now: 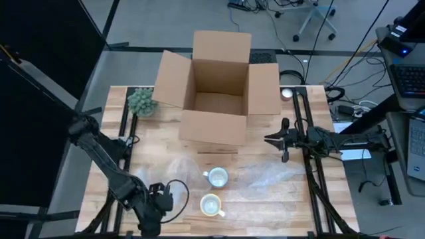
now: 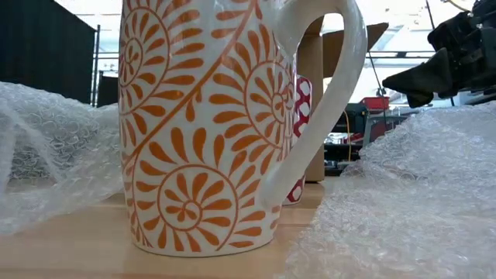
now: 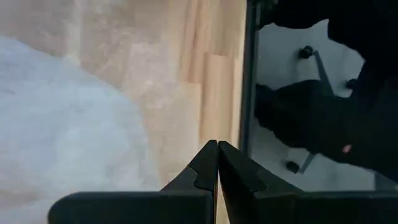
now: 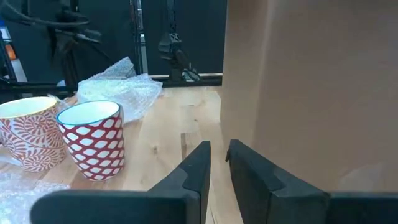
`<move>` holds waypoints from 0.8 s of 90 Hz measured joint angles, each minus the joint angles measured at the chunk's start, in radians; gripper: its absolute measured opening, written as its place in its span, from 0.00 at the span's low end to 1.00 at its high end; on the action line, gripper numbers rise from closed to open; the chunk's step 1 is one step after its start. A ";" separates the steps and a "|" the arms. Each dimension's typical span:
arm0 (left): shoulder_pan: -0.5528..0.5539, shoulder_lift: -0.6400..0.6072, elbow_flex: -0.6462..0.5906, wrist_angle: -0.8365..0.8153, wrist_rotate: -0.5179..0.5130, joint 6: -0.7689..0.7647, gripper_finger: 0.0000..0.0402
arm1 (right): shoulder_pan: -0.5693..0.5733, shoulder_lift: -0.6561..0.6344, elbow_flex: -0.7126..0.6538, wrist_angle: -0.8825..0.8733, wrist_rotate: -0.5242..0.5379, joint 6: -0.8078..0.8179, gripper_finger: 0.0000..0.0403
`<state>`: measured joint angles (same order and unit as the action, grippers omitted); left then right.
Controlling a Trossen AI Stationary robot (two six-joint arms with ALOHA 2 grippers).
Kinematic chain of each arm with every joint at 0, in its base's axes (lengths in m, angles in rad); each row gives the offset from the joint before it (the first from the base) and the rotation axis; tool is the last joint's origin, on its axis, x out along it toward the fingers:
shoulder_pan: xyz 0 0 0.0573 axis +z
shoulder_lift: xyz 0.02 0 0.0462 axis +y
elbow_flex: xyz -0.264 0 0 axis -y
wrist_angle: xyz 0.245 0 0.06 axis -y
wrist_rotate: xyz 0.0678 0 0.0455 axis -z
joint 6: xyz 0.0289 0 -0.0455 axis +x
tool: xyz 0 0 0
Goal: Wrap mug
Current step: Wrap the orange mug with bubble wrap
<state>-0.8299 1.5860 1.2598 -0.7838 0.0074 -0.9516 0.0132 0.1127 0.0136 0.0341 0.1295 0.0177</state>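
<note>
- Left gripper (image 1: pixel 154 211) fingers closed, empty, near the orange mug (image 1: pixel 211 205).
- Right gripper (image 1: pixel 279 141), seemingly slightly apart, risks clipping the box (image 1: pixel 219 89).

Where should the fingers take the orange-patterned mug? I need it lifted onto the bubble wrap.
Probably by the rim, from above: the orange-patterned mug stands upright with its mouth open. Its handle points toward the table's front-right, so pinch the wall opposite it. The left gripper, shut, sits nearest.
</note>
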 joint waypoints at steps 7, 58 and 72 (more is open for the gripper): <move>0.000 0.017 0.000 0.004 0.002 -0.010 0.00 | 0.000 0.000 0.000 0.000 0.000 0.000 0.11; 0.249 0.031 0.000 0.329 -0.057 0.355 0.04 | 0.000 0.000 0.000 0.000 0.000 0.000 0.11; 0.264 0.031 0.000 0.468 -0.019 0.503 0.16 | 0.000 0.000 0.000 0.000 0.000 0.000 0.11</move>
<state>-0.5655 1.6169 1.2594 -0.3162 -0.0111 -0.4482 0.0132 0.1127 0.0138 0.0341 0.1295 0.0177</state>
